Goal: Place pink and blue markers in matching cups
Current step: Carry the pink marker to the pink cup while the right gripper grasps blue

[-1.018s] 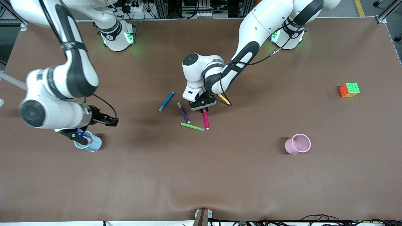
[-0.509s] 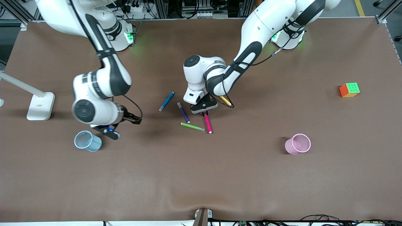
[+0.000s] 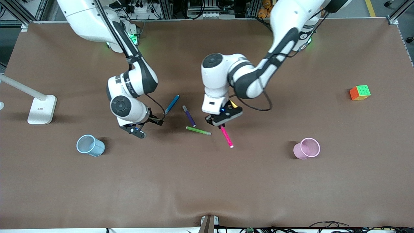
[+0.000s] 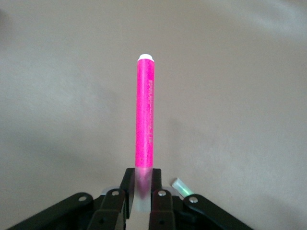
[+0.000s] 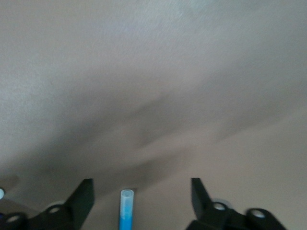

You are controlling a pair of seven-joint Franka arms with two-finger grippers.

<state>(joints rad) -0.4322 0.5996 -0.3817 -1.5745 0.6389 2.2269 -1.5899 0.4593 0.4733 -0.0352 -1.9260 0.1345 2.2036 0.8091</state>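
My left gripper (image 3: 222, 124) is shut on the pale end of the pink marker (image 3: 227, 137), held off the table over bare mat between the pens and the pink cup (image 3: 307, 148). In the left wrist view the pink marker (image 4: 145, 129) sticks straight out from the gripper (image 4: 142, 187). My right gripper (image 3: 136, 130) is open and empty, between the blue cup (image 3: 90, 145) and the blue marker (image 3: 171, 104), which lies on the mat. The blue marker's grey end (image 5: 126, 211) shows between the open fingers of my right gripper (image 5: 141, 184), untouched.
A dark purple pen (image 3: 189, 116) and a green pen (image 3: 198, 130) lie mid-table beside my left gripper. A yellow pen (image 3: 233, 104) is partly hidden under the left wrist. A colour cube (image 3: 360, 92) sits toward the left arm's end, a white lamp base (image 3: 41, 109) toward the right arm's end.
My left gripper has lifted the pink marker off the mat and carried it toward the pink cup. My right arm has swung from over the blue cup toward the blue marker.
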